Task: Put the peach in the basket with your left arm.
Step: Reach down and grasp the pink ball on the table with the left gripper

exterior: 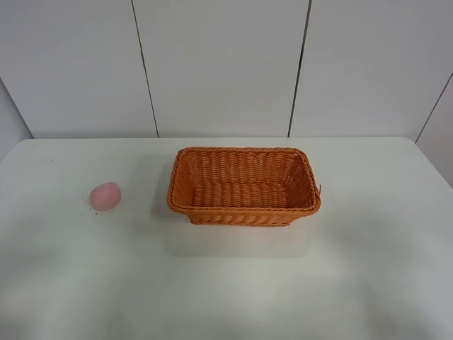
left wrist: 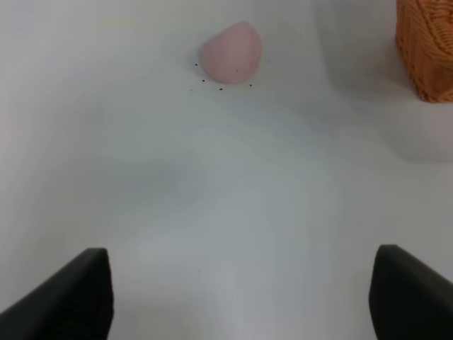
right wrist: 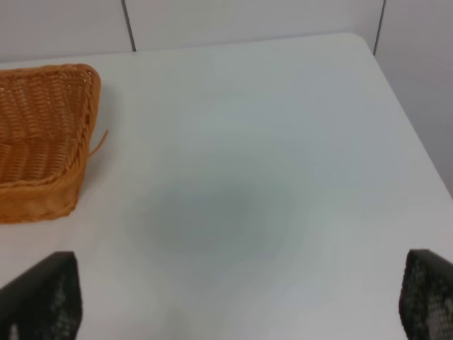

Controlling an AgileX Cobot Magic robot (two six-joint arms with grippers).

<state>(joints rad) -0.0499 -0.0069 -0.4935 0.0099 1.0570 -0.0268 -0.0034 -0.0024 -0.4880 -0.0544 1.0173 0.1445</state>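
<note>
The left gripper [left wrist: 241,301], dark and blunt-tipped, hung with its two fingers spread wide and nothing between them above the plain white table [left wrist: 212,198]. Ahead of it and well apart, the small, pale pink, egg-shaped peach [left wrist: 231,52] lay on the bare tabletop with a few dark specks [left wrist: 221,88] beside it. Beyond and off to one side stood the rectangular orange-brown woven wicker basket [left wrist: 427,46], empty. The peach looked light and smooth, apt to roll or slip. Whether it was soft could not be told. A gentle hold across its widest middle seemed wisest.
</note>
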